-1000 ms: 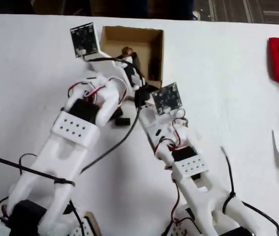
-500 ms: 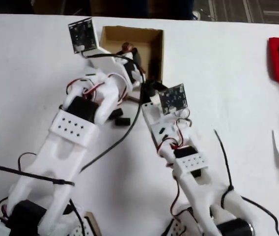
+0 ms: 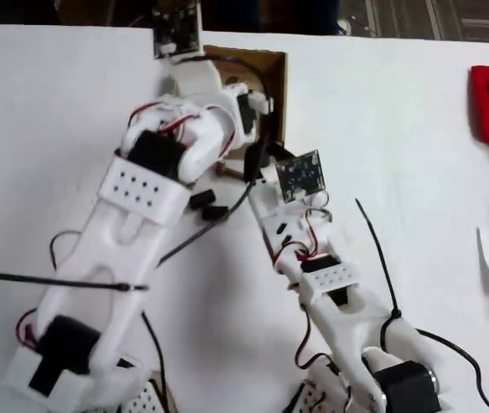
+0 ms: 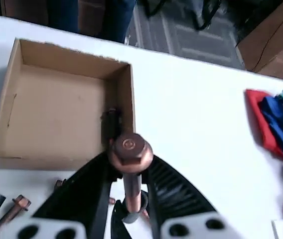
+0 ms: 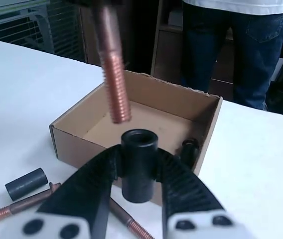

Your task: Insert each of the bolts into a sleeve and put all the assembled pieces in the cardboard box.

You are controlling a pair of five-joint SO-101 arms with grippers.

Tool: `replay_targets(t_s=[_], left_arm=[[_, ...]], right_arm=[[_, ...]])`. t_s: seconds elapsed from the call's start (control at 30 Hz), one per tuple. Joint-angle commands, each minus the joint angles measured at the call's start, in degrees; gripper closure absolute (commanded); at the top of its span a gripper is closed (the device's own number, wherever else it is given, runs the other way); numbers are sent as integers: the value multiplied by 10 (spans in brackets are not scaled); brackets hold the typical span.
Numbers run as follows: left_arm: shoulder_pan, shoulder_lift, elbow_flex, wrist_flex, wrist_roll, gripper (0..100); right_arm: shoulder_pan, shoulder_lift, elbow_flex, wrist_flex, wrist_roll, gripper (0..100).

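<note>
Tightly, the left gripper (image 4: pixel 130 168) clamps one bolt (image 4: pixel 130 149), the right gripper (image 5: pixel 140 154) one sleeve (image 5: pixel 140 175). Two loose bolts (image 5: pixel 2 213) and two spare sleeves (image 5: pixel 26 183) lie outside the cardboard box (image 5: pixel 76 134), one dark piece (image 5: pixel 189 148) in its corner.

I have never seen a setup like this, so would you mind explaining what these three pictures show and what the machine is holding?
These are two small robot arms at a white table. One picture looks down from above; the other two are taken from each arm's wrist. The left gripper holds a copper bolt; the right gripper holds a black sleeve upright, with the bolt's threaded end hanging just above it. Nearby stands an open cardboard box with a dark piece inside. Two spare sleeves and loose bolts lie on the table near the box.
</note>
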Motion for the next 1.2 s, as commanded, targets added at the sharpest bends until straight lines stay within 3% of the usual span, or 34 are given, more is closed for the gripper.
replay_targets(t_s=[0.0,0.27,0.43,0.6,0.77,1.03,1.17], left_arm=[[10,19,-83,26,-4,976],[10,31,-92,31,-4,976],[10,32,-91,31,-6,976],[6,31,-24,22,-7,976],[4,26,30,-36,-7,976],[4,26,-18,1,-8,976],[-2,25,-82,46,-57,976]], right_arm=[[6,-1,-10,-15,-1,977],[12,-15,11,-45,1,977],[10,-50,35,-65,40,977],[11,-53,35,-65,40,977],[9,-51,35,-65,41,977],[13,-50,34,-65,41,977],[32,-50,33,-65,42,977]])
